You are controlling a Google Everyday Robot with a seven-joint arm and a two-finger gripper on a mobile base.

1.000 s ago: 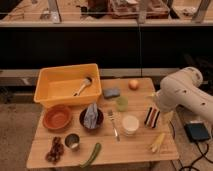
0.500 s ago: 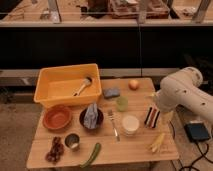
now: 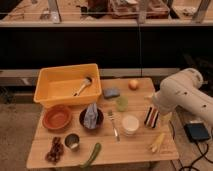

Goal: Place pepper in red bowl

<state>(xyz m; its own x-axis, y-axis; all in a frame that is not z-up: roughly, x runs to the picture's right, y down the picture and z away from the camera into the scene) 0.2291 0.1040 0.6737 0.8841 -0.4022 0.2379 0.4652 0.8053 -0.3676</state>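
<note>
Though the bent arm points the gripper down above the table, its opening is unclear.

Wooden table; dark wall behind

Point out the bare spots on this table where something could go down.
Biggest bare patch: front edge between the pepper and the corn, below the white cup. The left half is crowded around the red bowl, dark bowl and tin. The gripper hangs beside the cup, right side.
</note>
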